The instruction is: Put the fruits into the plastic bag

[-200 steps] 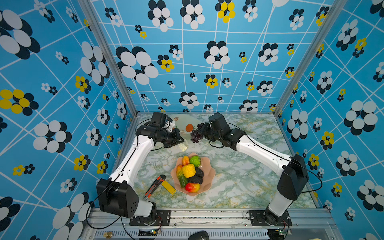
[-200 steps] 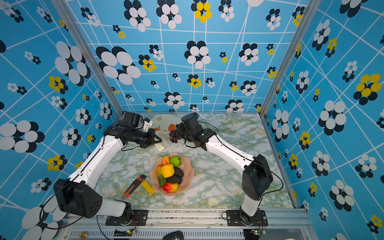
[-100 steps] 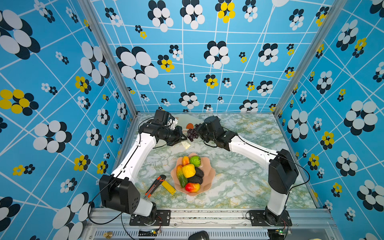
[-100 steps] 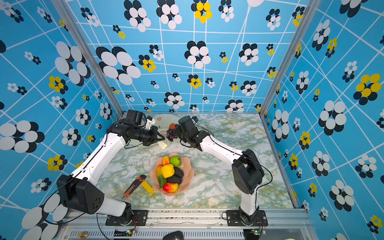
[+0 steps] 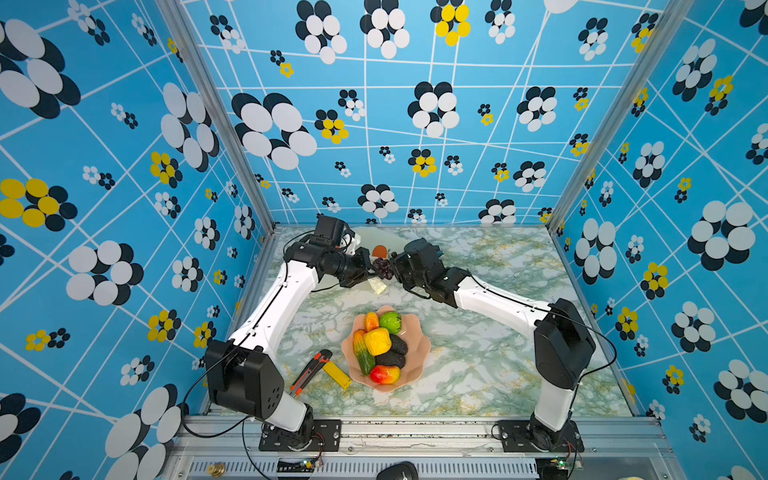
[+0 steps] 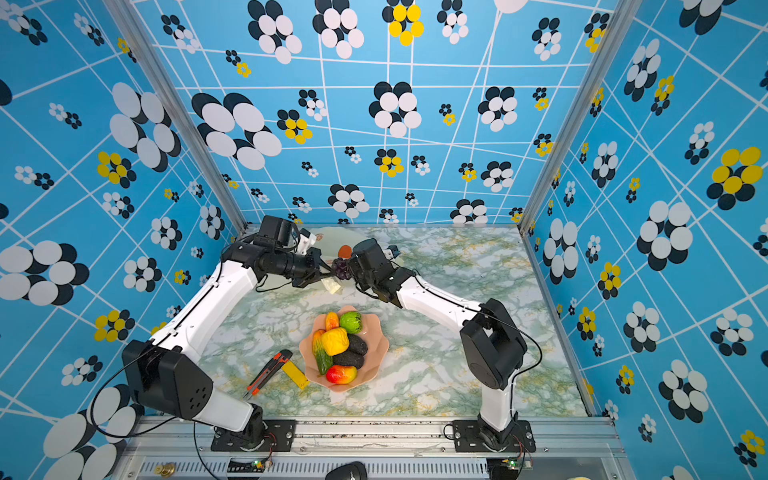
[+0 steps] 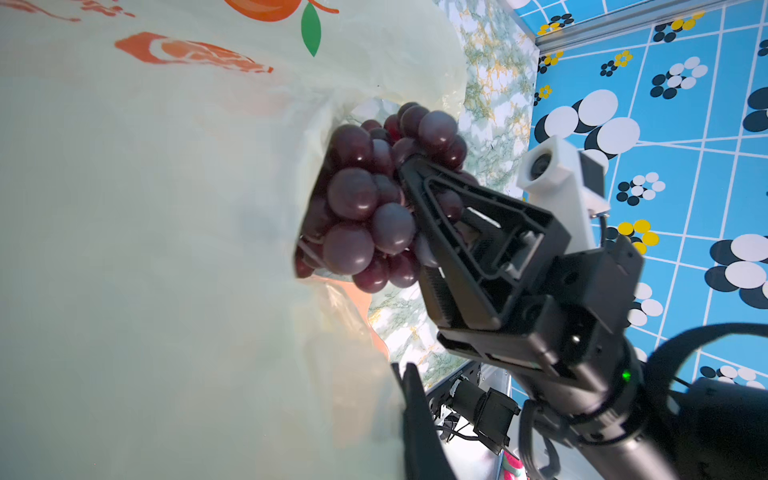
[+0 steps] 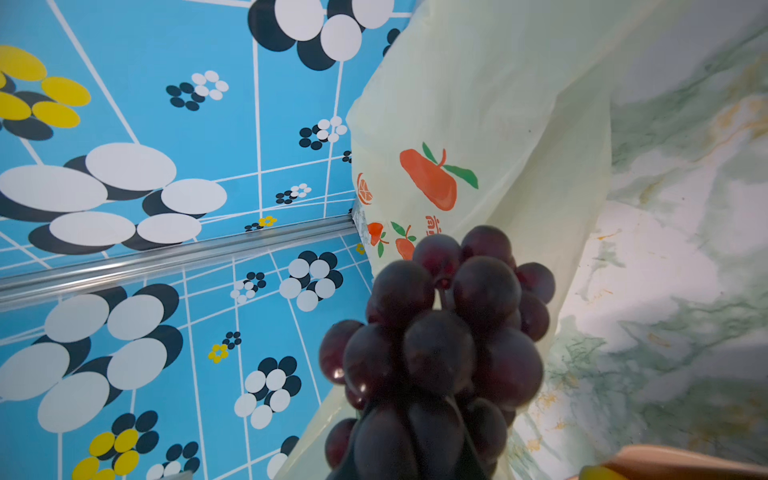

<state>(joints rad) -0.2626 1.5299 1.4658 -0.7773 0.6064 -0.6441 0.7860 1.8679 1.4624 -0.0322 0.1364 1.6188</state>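
My right gripper (image 5: pixel 391 268) is shut on the dark purple grape bunch (image 5: pixel 383 267) (image 7: pixel 365 199) (image 8: pixel 440 332) and holds it at the open mouth of the plastic bag (image 7: pixel 166 208) (image 8: pixel 478 104). The bunch is partly past the bag's edge. My left gripper (image 5: pixel 366 266) is shut on the bag's edge and holds it lifted, right next to the grapes. The other fruits lie in the pink bowl (image 5: pixel 419 353): a green round one (image 5: pixel 390 322), a yellow lumpy one (image 5: pixel 377 340), two black ovals (image 5: pixel 392 359), a mango (image 5: pixel 384 374) and two elongated pieces (image 5: pixel 362 351).
An orange-black utility knife (image 5: pixel 311 370) and a flat yellow block (image 5: pixel 337 374) lie just left of the bowl. The bag's body (image 5: pixel 372 237) rests on the marble table near the back wall. Patterned blue walls close in three sides.
The right gripper has carried the grapes left to the left gripper and the bag mouth. The left gripper has shifted slightly right and lifted the bag edge.
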